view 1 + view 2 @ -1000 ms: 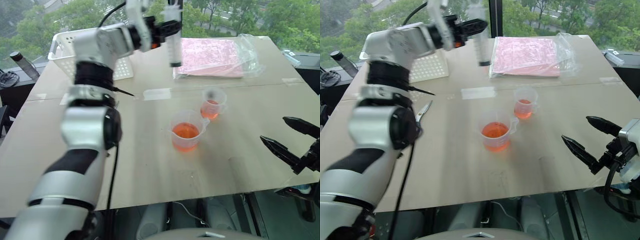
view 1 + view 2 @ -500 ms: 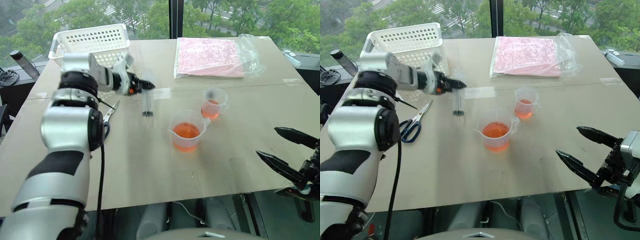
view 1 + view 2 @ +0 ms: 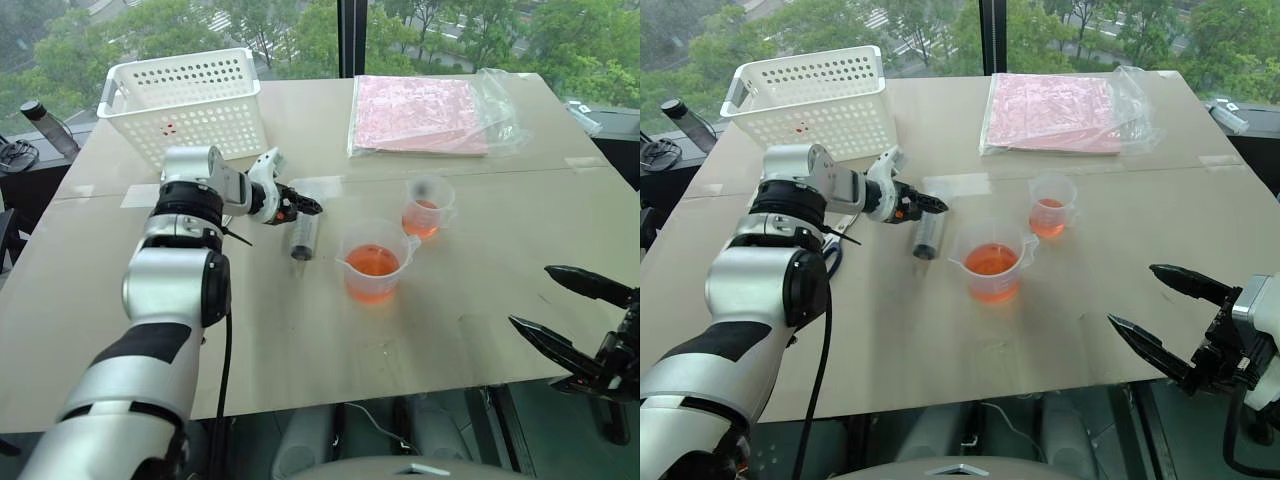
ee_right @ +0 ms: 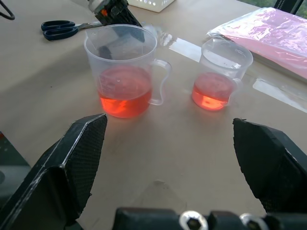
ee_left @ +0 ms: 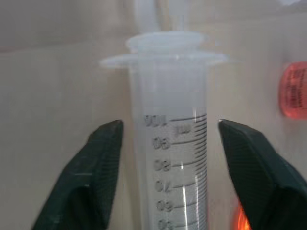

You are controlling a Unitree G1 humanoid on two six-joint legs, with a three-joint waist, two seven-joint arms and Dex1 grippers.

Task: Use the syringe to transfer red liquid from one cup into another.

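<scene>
Both end effectors apart; left [image 5: 165,139] straddles syringe [image 5: 175,158]; scissors [image 4: 62,28] visible from right wrist.

Looks like a test setup in an office or lab high up in a building: a plain wooden table [image 3: 300,350] pushed against big windows [image 3: 300,30] with treetops and a street below. On it sit a white plastic basket [image 3: 185,100], measuring beakers [image 3: 372,262] and taped-down markers [image 3: 315,187].
</scene>
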